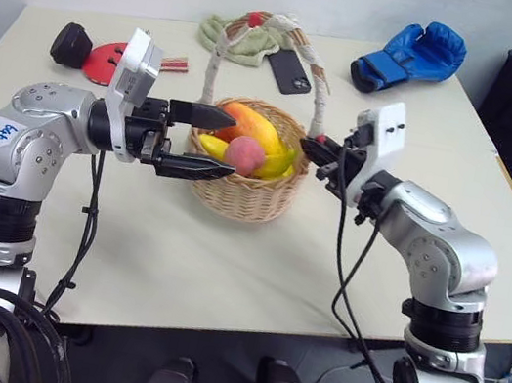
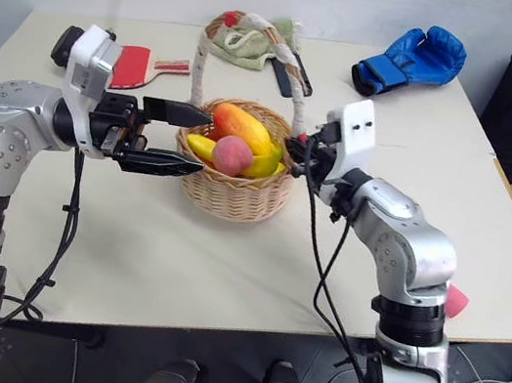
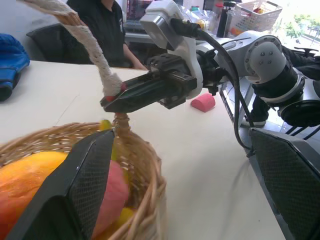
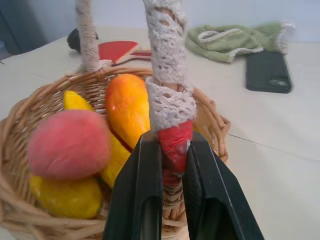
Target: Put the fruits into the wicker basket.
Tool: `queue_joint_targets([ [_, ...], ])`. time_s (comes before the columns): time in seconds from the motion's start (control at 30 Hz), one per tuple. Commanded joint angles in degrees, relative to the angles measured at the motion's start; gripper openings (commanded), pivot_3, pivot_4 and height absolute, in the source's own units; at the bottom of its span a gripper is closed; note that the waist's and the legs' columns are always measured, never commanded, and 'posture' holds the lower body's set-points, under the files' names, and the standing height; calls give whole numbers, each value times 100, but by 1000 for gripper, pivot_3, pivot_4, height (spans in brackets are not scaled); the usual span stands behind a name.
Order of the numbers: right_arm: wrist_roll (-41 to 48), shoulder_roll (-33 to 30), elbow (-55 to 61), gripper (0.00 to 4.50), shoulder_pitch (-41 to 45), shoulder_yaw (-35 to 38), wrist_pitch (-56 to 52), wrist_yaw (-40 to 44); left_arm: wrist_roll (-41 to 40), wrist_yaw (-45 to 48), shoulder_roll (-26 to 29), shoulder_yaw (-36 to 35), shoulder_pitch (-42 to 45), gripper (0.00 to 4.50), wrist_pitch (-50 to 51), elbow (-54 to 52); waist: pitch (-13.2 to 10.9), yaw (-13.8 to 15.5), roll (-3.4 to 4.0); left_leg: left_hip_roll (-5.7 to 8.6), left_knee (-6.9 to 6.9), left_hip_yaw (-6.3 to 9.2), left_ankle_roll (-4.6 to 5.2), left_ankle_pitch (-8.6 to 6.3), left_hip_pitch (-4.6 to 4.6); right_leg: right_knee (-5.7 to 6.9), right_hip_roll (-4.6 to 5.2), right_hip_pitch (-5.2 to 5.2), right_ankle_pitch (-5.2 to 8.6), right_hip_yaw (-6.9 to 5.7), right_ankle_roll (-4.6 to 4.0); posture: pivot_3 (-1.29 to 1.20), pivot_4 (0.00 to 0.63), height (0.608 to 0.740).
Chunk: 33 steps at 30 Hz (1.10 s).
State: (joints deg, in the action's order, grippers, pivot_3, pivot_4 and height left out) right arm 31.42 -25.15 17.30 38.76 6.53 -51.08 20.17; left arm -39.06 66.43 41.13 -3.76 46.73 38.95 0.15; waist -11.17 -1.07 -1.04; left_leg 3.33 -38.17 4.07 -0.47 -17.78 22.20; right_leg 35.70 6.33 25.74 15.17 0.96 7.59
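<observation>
Tabletop (image 1: 223, 265): mango (image 1: 253, 127) lengthwise across wicker basket (image 1: 241, 194).

A pale beige, smooth-topped desk (image 1: 173, 266) carries everything. Near its middle stands the round tan woven wicker basket (image 1: 241, 194) with its tall arched handle wrapped in whitish cloth. Toward the far edge lies a crumpled pale green cloth (image 1: 245, 39), and just beside it a flat black phone (image 1: 289, 70) lies face down. At the far right corner rests a blue boxing glove (image 1: 409, 57). On the far left sits a red table-tennis paddle (image 1: 105, 62), with a black rounded object (image 1: 70, 45) touching its outer side. A small pink rounded block (image 2: 456, 302) lies near the desk's right edge, well apart from the basket.
</observation>
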Motion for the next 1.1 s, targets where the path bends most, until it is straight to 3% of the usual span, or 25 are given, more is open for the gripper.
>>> queue_joint_targets([
  [0.03,155,-600,757,196,-256,1040,-37,-58,0,43,-63,-65,226,4500,-137,-8,0,44,0,2,0,0,2,0,1,-1,1,0,0,-1,1,0,150,740],
  [0.13,10,-1127,1105,196,-908,1725,-156,-104,75,77,-201,15,316,4500,-267,157,0,71,0,2,0,-3,4,-1,0,-3,1,-3,-1,-1,1,0,150,740],
  [0.33,-524,-953,879,196,-1489,2167,168,-852,271,212,-468,180,569,4500,-526,554,-1,80,2,5,-4,-14,11,6,-6,-1,1,-11,-8,7,14,0,150,740],
  [0.53,-332,-744,925,2224,-1982,2673,301,-908,334,304,-585,208,724,4500,-574,745,-1,95,2,7,1,-12,14,9,-6,-3,1,-11,-11,9,18,0,150,740],
  [0.77,900,-1108,1937,4363,-2833,3881,-445,-460,386,452,-569,238,649,4500,-562,756,0,101,2,7,0,-11,15,8,-6,-5,2,-13,-11,9,19,0,150,740],
  [0.8,1110,-1218,2031,4470,-2982,4090,-581,-360,394,473,-558,237,640,4500,-562,765,0,104,2,8,-1,-11,16,8,-6,-4,3,-14,-11,9,19,0,150,740],
  [0.97,2962,-2350,1908,4470,-4828,6762,-1738,1387,535,674,-377,227,632,4500,-629,1081,0,181,1,7,-1,-9,34,0,-11,-14,0,-31,-12,4,20,0,150,740],
  [1.1,3565,-2705,1341,4470,-5792,7932,-1995,2087,826,811,-273,372,565,4500,-878,1236,-2,216,-4,3,-2,-13,69,-19,-42,-38,-4,-76,-19,5,31,0,150,740],
])
